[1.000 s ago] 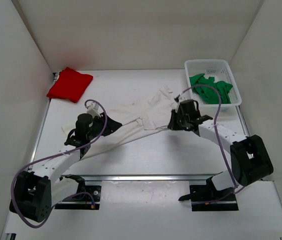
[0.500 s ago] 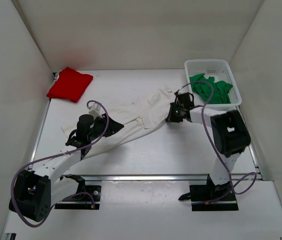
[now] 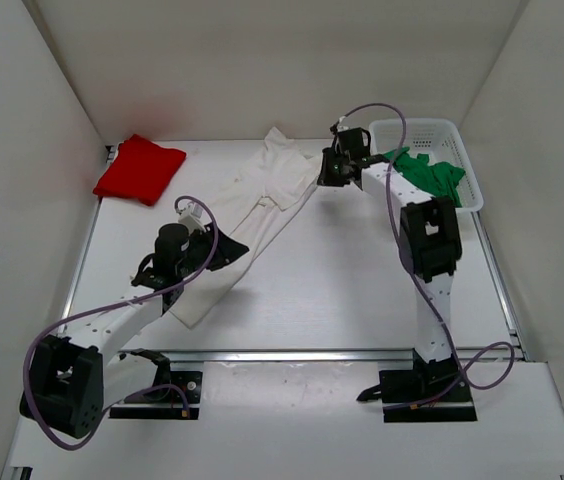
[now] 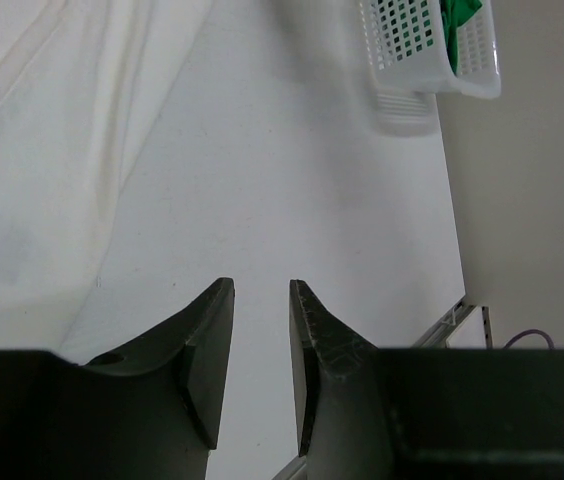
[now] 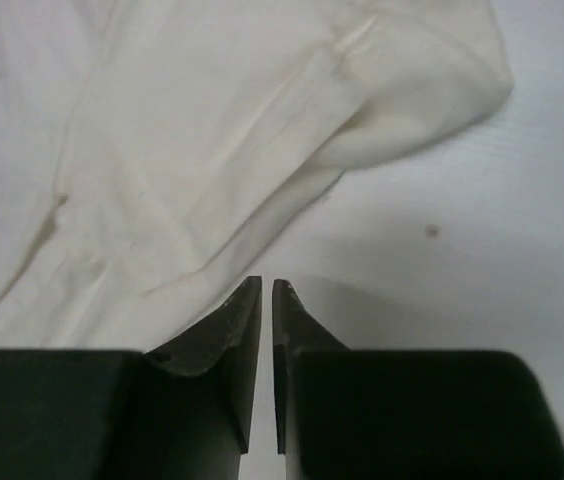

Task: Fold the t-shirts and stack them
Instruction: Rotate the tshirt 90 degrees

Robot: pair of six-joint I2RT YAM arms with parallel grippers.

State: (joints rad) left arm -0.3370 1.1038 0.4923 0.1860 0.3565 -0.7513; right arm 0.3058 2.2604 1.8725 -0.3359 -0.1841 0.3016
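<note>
1. The white table [image 3: 362, 290] is seen walled in by pale panels on three sides.
2. The off-white t-shirt [image 3: 252, 200] is laid out unfolded in a long diagonal band, from beside the left arm [image 3: 112, 320] up to the back wall. It lies between the other two shirts and touches neither.
3. The right arm [image 3: 427, 260] is stretched far forward, with its wrist near the upper end of that shirt and just left of the basket.
4. The white mesh basket [image 3: 417, 128] is set in the far right corner.
5. The red t-shirt [image 3: 140, 168] is placed folded in the far left corner, well apart from the basket.
6. The green t-shirt [image 3: 427, 178] is bunched inside the basket.
7. The left gripper [image 4: 262, 285] is held with its jaws partly spread and nothing between them. It is over the off-white shirt, and the shirt's edge [image 4: 52, 150] is just to its right.
8. The right gripper [image 5: 267, 282] is parted by only a narrow slit and no cloth is clamped. Its tips are just at the edge of the off-white shirt [image 5: 212, 130].
</note>
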